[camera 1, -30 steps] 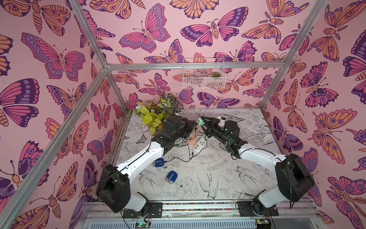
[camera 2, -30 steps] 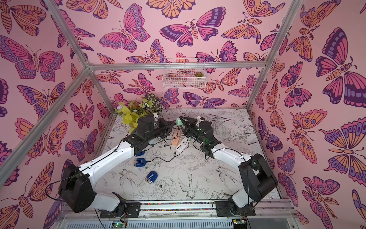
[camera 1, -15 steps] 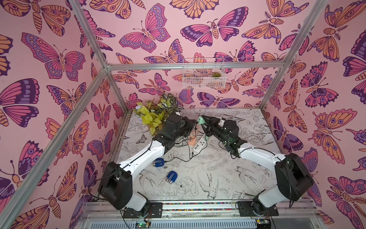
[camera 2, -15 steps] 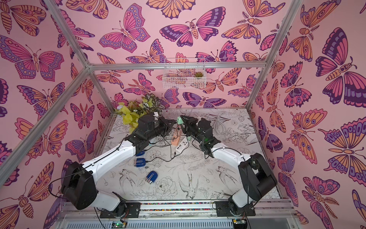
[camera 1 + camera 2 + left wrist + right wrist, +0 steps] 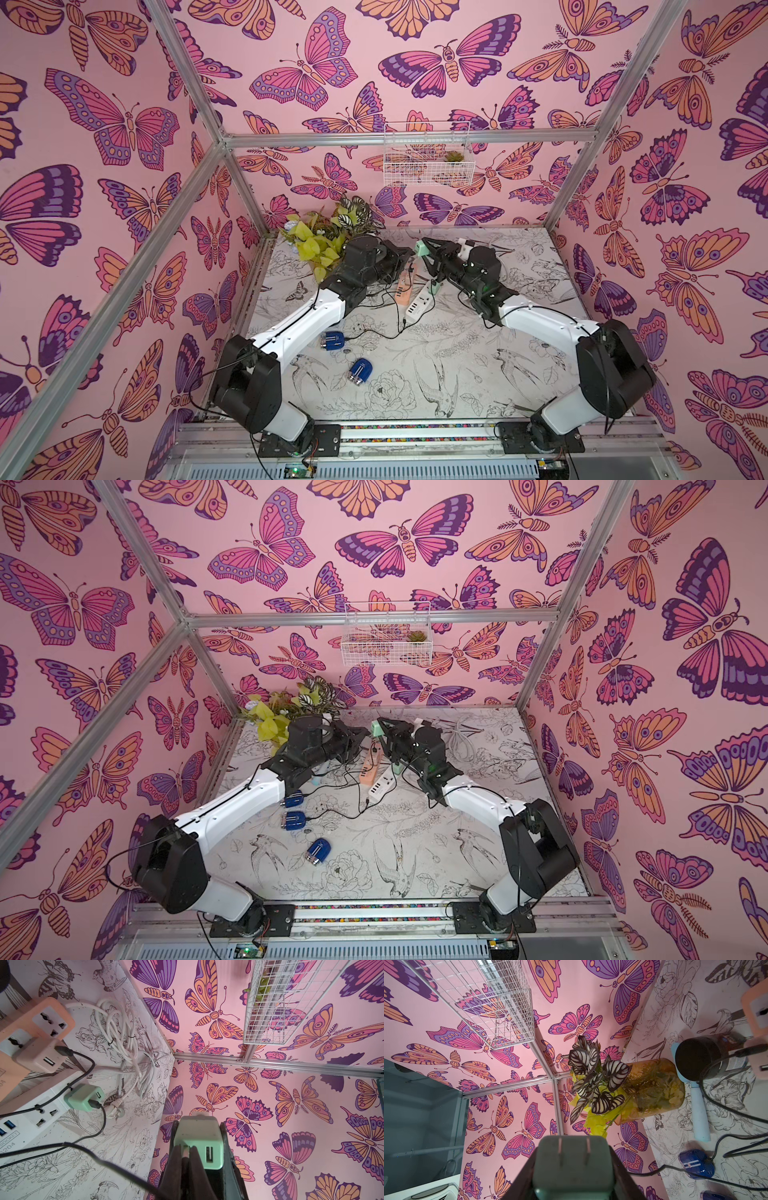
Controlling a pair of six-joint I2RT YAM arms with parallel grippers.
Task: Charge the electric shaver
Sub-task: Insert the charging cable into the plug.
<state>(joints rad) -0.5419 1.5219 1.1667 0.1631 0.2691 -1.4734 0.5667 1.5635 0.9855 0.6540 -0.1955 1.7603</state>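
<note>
In both top views my right gripper (image 5: 427,250) is shut on a mint-green USB charger block (image 5: 419,250) and holds it above the back of the table. The right wrist view shows its two prongs (image 5: 573,1147) pointing back toward the camera. My left gripper (image 5: 186,1150) is pinched shut on the black cable's (image 5: 83,1148) USB plug, pressed at the block's (image 5: 199,1136) left port. The right port is bare. Three blue electric shavers (image 5: 294,820) lie on the table near the left arm, one (image 5: 695,1164) with a black cable running from it.
A peach power strip (image 5: 404,284) and a white one (image 5: 419,306) lie under the grippers, with a second green charger (image 5: 83,1097) plugged in. A coiled white cord (image 5: 124,1043), a potted plant (image 5: 322,245), a black cylinder (image 5: 695,1059) and a wall basket (image 5: 428,162) stand around.
Both grippers keep their holds, facing each other over the power strips. Only the left arm has shifted very slightly.
</note>
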